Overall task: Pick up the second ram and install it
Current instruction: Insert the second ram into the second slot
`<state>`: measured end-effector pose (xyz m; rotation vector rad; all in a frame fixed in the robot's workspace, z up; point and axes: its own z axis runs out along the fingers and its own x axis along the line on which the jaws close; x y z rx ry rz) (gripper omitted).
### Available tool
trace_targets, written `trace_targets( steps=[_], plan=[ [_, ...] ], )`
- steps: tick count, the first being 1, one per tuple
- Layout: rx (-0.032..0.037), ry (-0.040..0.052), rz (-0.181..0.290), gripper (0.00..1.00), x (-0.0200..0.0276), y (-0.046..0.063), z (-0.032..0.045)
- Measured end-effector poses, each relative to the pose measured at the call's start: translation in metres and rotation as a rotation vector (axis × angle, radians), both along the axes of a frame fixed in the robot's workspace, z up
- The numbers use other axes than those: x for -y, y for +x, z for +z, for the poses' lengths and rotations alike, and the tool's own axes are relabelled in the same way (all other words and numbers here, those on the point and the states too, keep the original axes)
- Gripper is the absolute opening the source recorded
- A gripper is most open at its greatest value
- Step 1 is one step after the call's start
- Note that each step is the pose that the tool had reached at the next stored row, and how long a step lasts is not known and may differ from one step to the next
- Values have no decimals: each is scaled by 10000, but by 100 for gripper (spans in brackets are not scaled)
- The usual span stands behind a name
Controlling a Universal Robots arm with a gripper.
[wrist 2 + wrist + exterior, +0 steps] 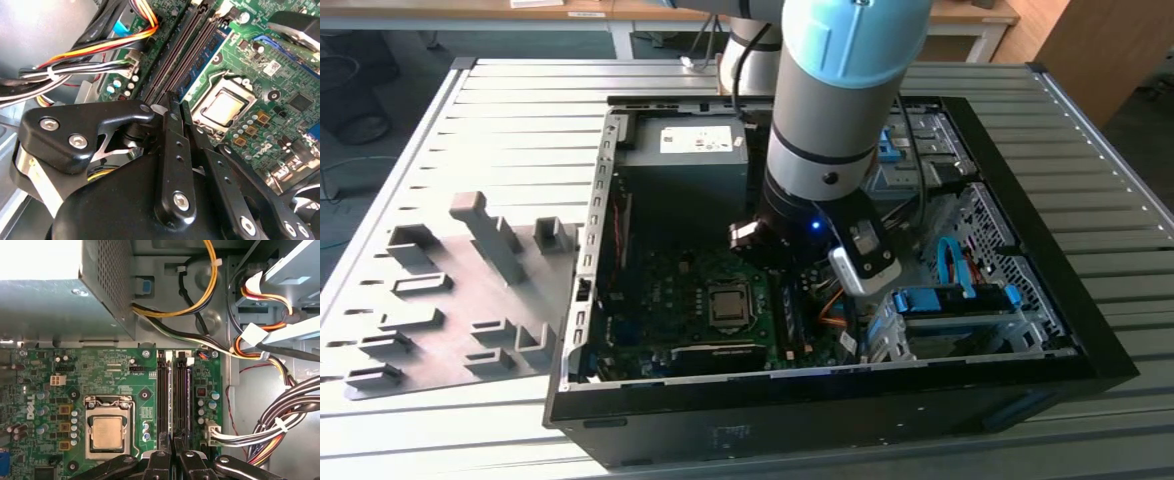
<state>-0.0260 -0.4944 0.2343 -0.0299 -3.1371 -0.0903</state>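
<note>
My gripper point(174, 444) hangs low inside the open computer case point(841, 395), right over the black memory slots beside the CPU point(106, 432). Its two slim fingers point(170, 117) stand almost together, shut on the second ram point(176, 400). I see the stick edge-on as a thin dark strip running out from between them along the middle slot. Another stick with a blue-green face point(207, 50) stands in the slot nearest the CPU point(225, 107). In the exterior view the arm's wrist point(821, 215) covers the fingers and part of the slots.
Bundled cables point(280, 425) and orange-yellow wires point(115, 42) hang close beside the slots. The metal power supply point(680, 160) fills the case's far end. A blue drive bracket point(961, 300) is at the exterior view's right. A grey tray with upright holder blocks point(454, 290) lies outside the case at its left.
</note>
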Motion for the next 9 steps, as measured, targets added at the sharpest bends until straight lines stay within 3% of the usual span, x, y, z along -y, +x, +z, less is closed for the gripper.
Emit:
trace_targets(
  steps=[9],
  plan=[
    [2, -37, -170, 14, 5, 1, -52]
  ],
)
